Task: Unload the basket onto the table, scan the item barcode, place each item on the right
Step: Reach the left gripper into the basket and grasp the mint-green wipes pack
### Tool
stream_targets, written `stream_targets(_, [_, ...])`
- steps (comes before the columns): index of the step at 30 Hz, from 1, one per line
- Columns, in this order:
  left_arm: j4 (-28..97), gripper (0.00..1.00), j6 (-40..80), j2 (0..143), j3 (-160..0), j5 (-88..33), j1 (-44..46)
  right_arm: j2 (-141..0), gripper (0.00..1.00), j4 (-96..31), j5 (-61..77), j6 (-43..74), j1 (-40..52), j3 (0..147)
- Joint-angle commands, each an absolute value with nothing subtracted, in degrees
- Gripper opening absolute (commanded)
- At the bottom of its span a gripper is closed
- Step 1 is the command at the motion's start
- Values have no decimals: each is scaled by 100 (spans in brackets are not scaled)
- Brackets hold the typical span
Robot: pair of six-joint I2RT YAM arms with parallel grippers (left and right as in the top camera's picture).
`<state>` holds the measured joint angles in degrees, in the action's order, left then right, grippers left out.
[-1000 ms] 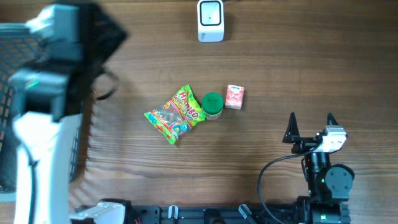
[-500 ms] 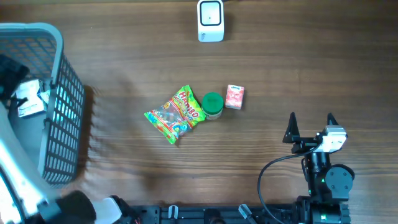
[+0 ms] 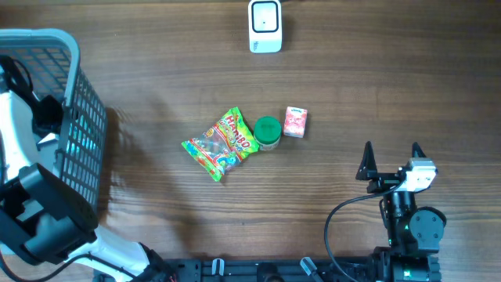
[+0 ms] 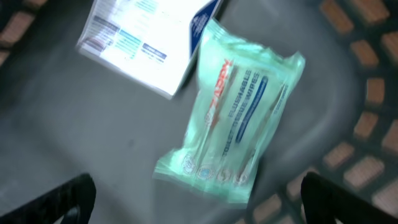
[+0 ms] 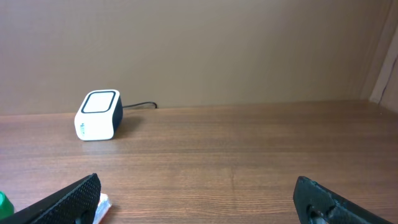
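**Open left pincer [image 4: 199, 208] over the pack of wipes [image 4: 233, 118]**

At the near right, the right pincer [image 3: 391, 157] sits wide open and empty. The left pincer is nearer the job. It hangs inside the basket [image 3: 78, 102] on the left, wide open and empty too. The pack of wipes lies flat on the basket floor just ahead of it, right in the middle. Its long side slants from near-left to far-right, so I think the pincer must turn to pinch across it. The scanner [image 3: 265, 26] waits at the far edge.
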<state>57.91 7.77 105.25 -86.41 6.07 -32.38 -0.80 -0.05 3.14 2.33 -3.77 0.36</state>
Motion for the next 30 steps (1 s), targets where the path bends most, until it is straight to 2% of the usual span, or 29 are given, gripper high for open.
stream_targets(1, [5068, 100, 661, 10582, -8051, 148, -3291, -54, 100, 8, 261, 301, -360, 30])
stream_targets(7, [4040, 100, 661, 10582, -7277, 45, -3291, -54, 100, 8, 261, 303, -360, 30])
stream_targets(9, [3865, 96, 661, 10582, -7133, 45, -3291, -54, 100, 8, 261, 301, -360, 30])
stream_targets(10, [3765, 91, 663, 10582, -7041, 45, -3291, -54, 100, 8, 261, 303, -360, 30])
stream_targets(13, [3658, 52, 663, 10582, -6899, 45, -3291, -54, 100, 8, 261, 303, -360, 30])
stream_targets(18, [3658, 4, 661, 10541, -6906, 279, -3291, -54, 100, 8, 261, 301, -360, 30])
stream_targets(22, [3979, 4, 1055, 10036, -7273, 976, -3291, -54, 100, 8, 261, 303, -360, 30])
stream_targets(27, [4246, 4, 2067, 8842, -7734, 915, -3291, -54, 100, 8, 261, 303, -360, 30])
stream_targets(30, [4246, 4, 2663, 7922, -7738, 464, -3291, -54, 100, 8, 261, 301, -360, 30])
